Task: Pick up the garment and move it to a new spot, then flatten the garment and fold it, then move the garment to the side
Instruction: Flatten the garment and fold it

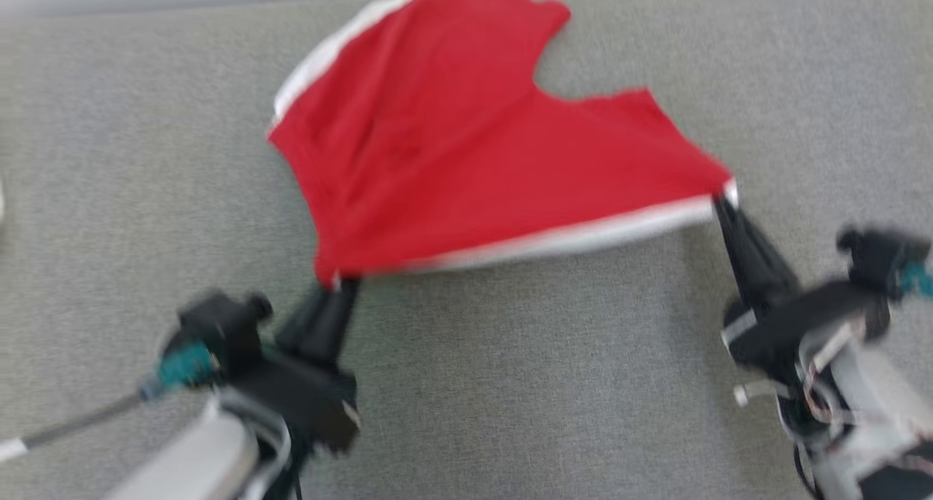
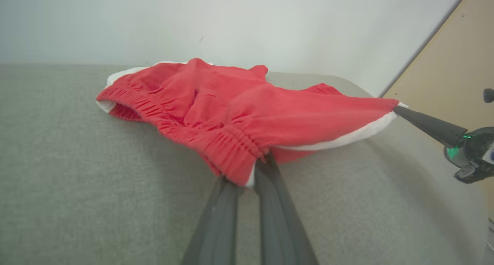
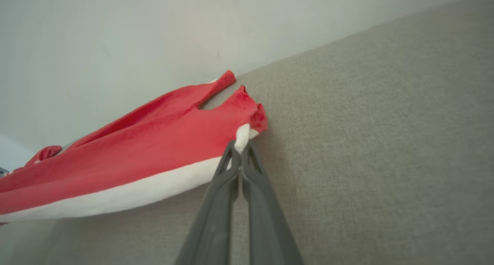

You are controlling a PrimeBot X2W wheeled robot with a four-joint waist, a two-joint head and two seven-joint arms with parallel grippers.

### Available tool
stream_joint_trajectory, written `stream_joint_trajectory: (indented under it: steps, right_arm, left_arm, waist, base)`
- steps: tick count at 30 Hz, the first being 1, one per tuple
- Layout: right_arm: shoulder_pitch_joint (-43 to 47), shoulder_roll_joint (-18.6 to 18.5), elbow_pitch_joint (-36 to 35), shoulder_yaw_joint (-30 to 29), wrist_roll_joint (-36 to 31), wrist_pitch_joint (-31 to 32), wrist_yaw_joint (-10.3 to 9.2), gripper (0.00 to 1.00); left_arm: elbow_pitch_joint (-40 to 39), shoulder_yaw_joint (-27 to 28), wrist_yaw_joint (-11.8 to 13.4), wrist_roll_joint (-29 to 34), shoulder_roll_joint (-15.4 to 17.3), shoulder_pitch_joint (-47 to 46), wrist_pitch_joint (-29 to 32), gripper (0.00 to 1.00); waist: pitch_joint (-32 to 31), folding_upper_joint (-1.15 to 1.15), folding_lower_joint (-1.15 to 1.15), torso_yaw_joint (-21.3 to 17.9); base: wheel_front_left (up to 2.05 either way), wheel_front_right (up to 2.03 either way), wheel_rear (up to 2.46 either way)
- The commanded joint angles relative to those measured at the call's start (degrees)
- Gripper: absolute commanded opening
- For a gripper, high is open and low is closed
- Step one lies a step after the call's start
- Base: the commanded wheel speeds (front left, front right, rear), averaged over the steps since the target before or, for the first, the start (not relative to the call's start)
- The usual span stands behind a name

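Bench (image 1: 510,383): grey woven top; wrist views add pale wall (image 2: 231,25).
Garment (image 1: 452,143): red white-edged cloth shorts; left wrist view shows gathered waistband (image 2: 227,149).
Hands: left hand (image 1: 337,285) and right hand (image 1: 721,202) clamp its corners.

We see a bright red soft-cloth garment (image 1: 466,143), plain in colour, edged by a white band along the hem that runs from one gripper to the other. Its gathered waistband (image 2: 216,141), right at the tips of the left gripper (image 1: 337,281), is the same red. The left gripper and the right gripper (image 1: 721,197) each have long charcoal fingers on black housings. Behind the left gripper sits a small teal plug (image 1: 186,365); a tiny green light (image 2: 467,136) glows on the right gripper's body. Under both grippers lies the desk (image 1: 510,376), covered in finely flecked grey-beige woven cloth. Beyond the grippers the smooth flat wall (image 2: 247,21) is pale off-white, and past the right gripper stands a plain tan board (image 2: 455,72).
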Motion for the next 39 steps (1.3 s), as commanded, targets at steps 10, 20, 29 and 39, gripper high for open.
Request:
stream_joint_trajectory:
  steps: [10,20,29,39]
  right_arm:
    - [21.2,2.3,-12.0,-9.4,-4.7,6.3,-0.13,0.0]
    - [35.8,10.1,-25.2,-18.3,-9.8,16.0,-0.13,0.0]
    - [33.2,13.1,-30.4,-22.1,-11.3,20.5,-0.13,0.0]
    - [17.4,10.2,-26.8,-23.3,-11.2,23.3,-0.13,0.0]
  left_arm:
    - [-0.2,0.7,-1.9,3.5,-1.5,12.9,-0.2,0.0]
    - [0.5,2.1,-3.6,6.1,-1.5,18.6,-0.2,0.0]
    - [-0.6,4.7,-5.1,9.2,-4.2,17.0,-0.2,0.0]
    - [1.2,6.9,-7.5,11.0,-8.1,9.8,-0.2,0.0]
  waist:
    - [-4.5,0.01,0.01,1.6]
    - [-6.2,0.01,0.01,2.5]
    - [-6.1,0.01,0.01,3.6]
    - [-4.8,0.01,0.01,7.0]
  base:
    - [0.0,0.0,0.0]
    - [0.0,0.0,0.0]
    - [0.0,0.0,0.0]
    - [0.0,0.0,0.0]
